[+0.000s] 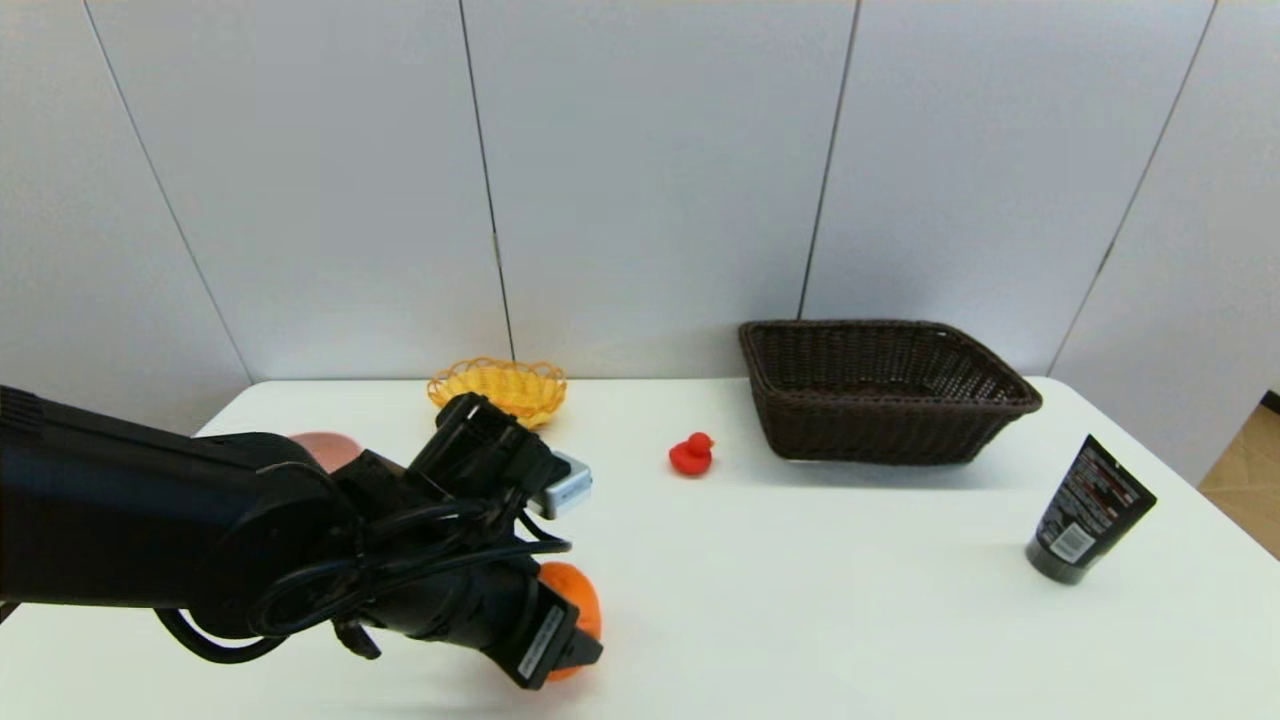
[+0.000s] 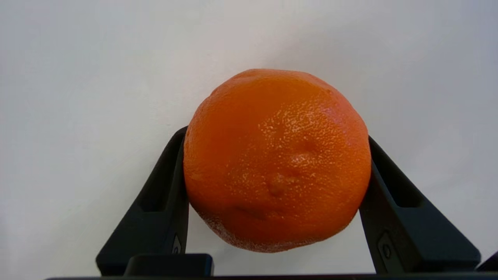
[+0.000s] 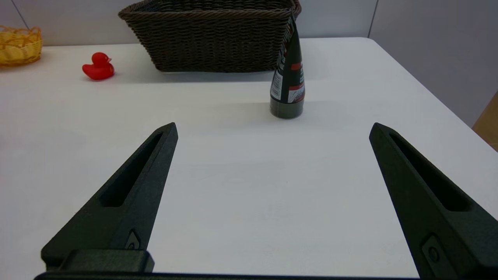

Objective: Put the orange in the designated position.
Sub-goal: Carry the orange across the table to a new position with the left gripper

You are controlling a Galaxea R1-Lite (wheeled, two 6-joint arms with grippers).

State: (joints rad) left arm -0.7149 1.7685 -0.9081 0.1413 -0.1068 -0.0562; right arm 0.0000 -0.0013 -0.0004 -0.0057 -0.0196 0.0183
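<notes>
Left gripper (image 2: pixel 277 163) clamped on the orange (image 2: pixel 277 159), low over bare table (image 1: pixel 800 600), probably touching | I gripped the widest girth so it couldn't roll | right gripper (image 3: pixel 272 132) parked, jaws apart.

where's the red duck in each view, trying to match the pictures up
Head view: the red duck stands mid-table, between the yellow basket and the dark wicker basket.
Left wrist view: not in it; only the orange between the left gripper fingers.
Right wrist view: the duck is far off, again between the yellow basket and the dark wicker basket.
Shared landmark: the dark wicker basket.
</notes>
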